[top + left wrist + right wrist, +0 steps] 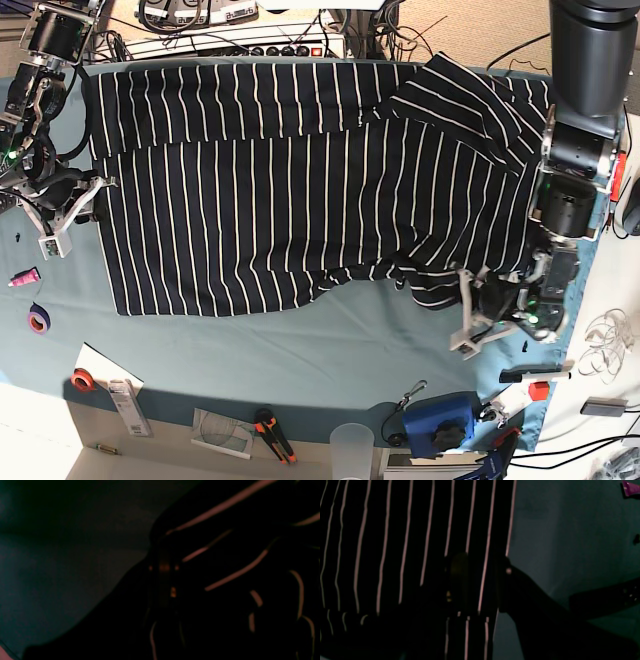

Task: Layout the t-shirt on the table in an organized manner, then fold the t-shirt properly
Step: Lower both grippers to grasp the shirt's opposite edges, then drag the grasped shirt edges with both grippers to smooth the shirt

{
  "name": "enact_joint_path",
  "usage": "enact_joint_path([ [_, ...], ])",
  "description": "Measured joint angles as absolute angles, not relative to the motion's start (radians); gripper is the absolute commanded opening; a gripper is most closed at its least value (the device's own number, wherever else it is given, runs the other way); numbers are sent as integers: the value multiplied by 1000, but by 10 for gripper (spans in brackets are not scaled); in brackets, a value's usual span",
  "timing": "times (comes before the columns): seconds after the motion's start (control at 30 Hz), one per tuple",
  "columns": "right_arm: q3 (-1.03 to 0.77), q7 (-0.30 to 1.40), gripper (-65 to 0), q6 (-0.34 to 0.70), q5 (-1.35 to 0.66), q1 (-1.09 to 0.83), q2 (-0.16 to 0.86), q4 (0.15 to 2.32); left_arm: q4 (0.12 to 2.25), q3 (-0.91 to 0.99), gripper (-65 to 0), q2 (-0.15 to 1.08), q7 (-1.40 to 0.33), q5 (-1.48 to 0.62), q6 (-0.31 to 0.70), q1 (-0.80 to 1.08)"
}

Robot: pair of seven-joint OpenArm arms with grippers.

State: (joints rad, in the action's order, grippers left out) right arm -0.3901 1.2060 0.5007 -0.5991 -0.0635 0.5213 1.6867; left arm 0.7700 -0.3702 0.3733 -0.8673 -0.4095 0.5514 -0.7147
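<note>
The t-shirt, dark with thin white stripes, lies spread across the teal table, one sleeve folded over at the far right. My left gripper sits at the shirt's rumpled lower right hem. In the dim left wrist view the gripper is shut, with striped fabric bunched around it beside the table cloth. My right gripper is at the shirt's left edge. The right wrist view shows this gripper open, its fingers straddling the flat striped cloth next to bare table.
Along the table's near edge lie a pink item, a purple tape roll, a red tape roll, a small box, orange-handled pliers, a clear cup and a blue device. Cables and a power strip line the far edge.
</note>
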Motion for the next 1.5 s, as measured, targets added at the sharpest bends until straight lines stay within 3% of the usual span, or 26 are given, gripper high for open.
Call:
enact_joint_path([
  [0.13,-390,1195,-517,501,-546,-64,521,1687,761,-373,-650,374,-918,-410,487,-743],
  [0.3,-390,1157,-600,500,-521,-64,521,1687,754,-375,-650,410,-929,-426,482,-826],
  [0.43,-390,1117,-603,500,-519,-64,521,1687,757,-375,-650,452,-874,-440,426,-905],
  [0.67,-390,1006,-603,492,-437,-64,521,1687,755,-376,-650,513,-810,-439,415,-990],
  [0.83,-390,883,-603,322,-299,-57,521,1684,755,-376,-650,506,-806,-454,415,-1029],
  [0.97,-392,891,-603,277,-236,-12,521,1684,755,-376,-650,499,-807,-469,415,-1031],
  [1.13,-391,1067,-601,308,-236,19,521,1684,755,-376,-650,491,-842,-473,431,-1031],
  [1.2,-391,1081,-576,307,-236,16,521,1684,755,-376,-650,494,-842,-473,431,-1031],
  [1.33,-391,1081,-368,374,-244,20,520,1684,755,-376,-650,500,-842,-472,431,-1030],
  [1.43,-392,1068,-360,373,-234,19,521,1684,755,-376,-650,500,-841,-473,431,-1031],
  [1.5,-391,967,-361,370,-242,20,521,1670,755,-376,-650,499,-841,-473,431,-1031],
])
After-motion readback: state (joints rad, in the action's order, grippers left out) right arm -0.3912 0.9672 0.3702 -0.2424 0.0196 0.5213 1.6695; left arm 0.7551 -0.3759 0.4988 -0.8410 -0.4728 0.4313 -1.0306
